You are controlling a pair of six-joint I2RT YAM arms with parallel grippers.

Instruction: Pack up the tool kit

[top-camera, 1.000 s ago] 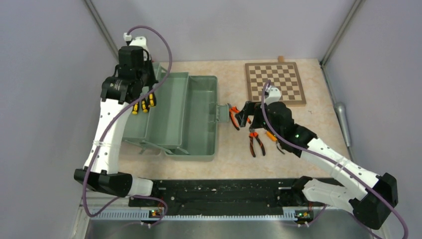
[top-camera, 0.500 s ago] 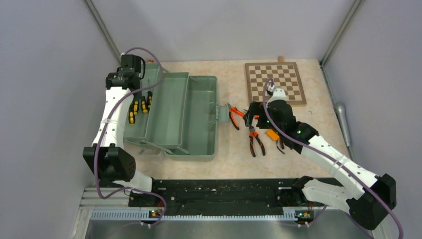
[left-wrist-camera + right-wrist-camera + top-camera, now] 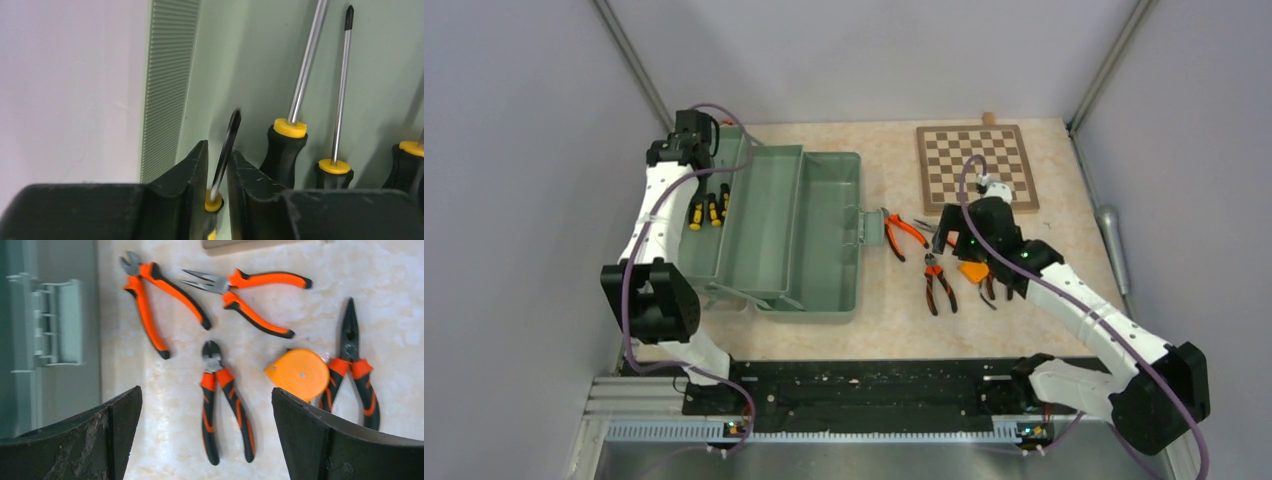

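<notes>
Pale-green toolbox [image 3: 824,250] lies open on the table [image 3: 884,320], trays spread. Yellow-black screwdrivers [image 3: 709,210] lie in its far-left compartment; from the top cam only the handles show, shafts hidden under the left arm.

Left gripper [image 3: 217,148] is inside that compartment, jaws a narrow slit apart w/ one screwdriver [image 3: 228,145] standing tilted in the gap. Its handle is cut off below the fingers [image 3: 197,170], so can't tell if it's pinched or loose. Next to it, further into the box: two more drivers [image 3: 287,150] [image 3: 334,172], and a 4th [image 3: 407,165] cut by the frame edge.

Right of the toolbox, on bare table: four orange-handled pliers. One pr [image 3: 150,305] is nearest the box latch [image 3: 55,322], a long-nose pr [image 3: 250,290] beyond it, a small pr [image 3: 222,400], and a dark long-nose pr [image 3: 350,360] furthest from the box. Orange tape measure [image 3: 300,374] sits just beside that last pr; touching or not is hard to say.

Right gripper [image 3: 205,392] hangs over these, jaws wide apart, nothing in them. From the top cam the arm covers part of the pile.

Chessboard [image 3: 976,165] lies right of the toolbox, beyond the pliers.
</notes>
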